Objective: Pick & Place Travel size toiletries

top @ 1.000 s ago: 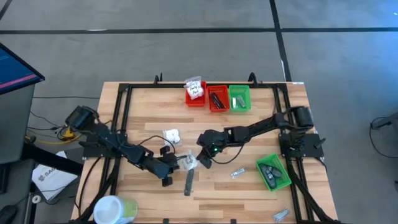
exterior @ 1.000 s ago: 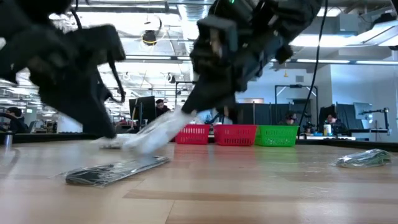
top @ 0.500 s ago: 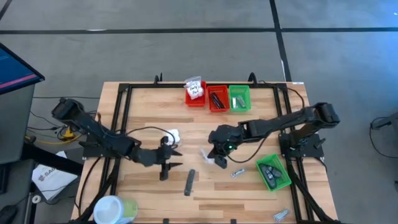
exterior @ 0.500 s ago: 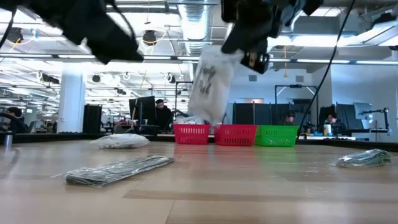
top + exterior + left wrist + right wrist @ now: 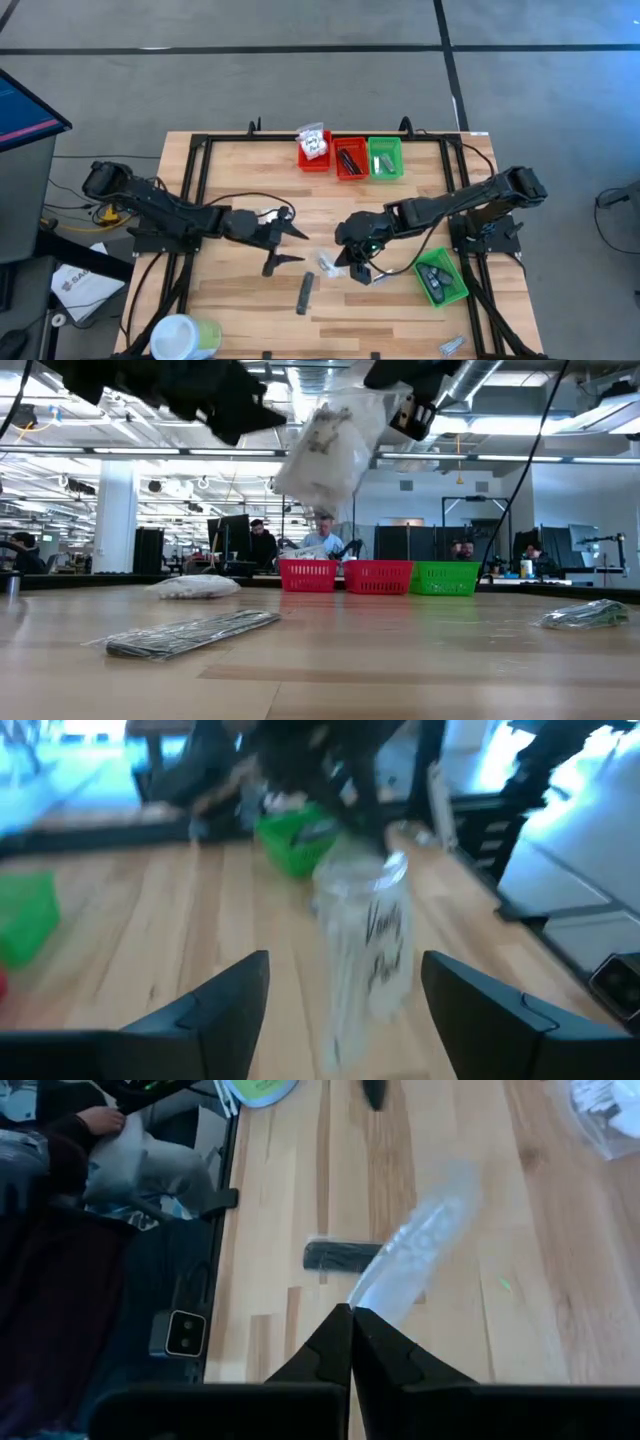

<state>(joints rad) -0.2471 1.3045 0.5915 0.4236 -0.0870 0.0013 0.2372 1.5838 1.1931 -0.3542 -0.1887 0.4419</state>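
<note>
left end effector [image 5: 292, 231] hovers released over the table [image 5: 230, 190], a white packet [image 5: 268, 214] just behind it; a dark stick [image 5: 305, 293] lies between the arms; right end effector [image 5: 345, 258] is clenched on a clear plastic packet [image 5: 330, 450] dangling below it.

Bright overhead strip lighting; left wrist view blurred — perhaps motion

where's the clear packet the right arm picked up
The clear packet hangs off the table from the shut right tool, mid-table in the high view, between the open left tool and the near green bin.
</note>
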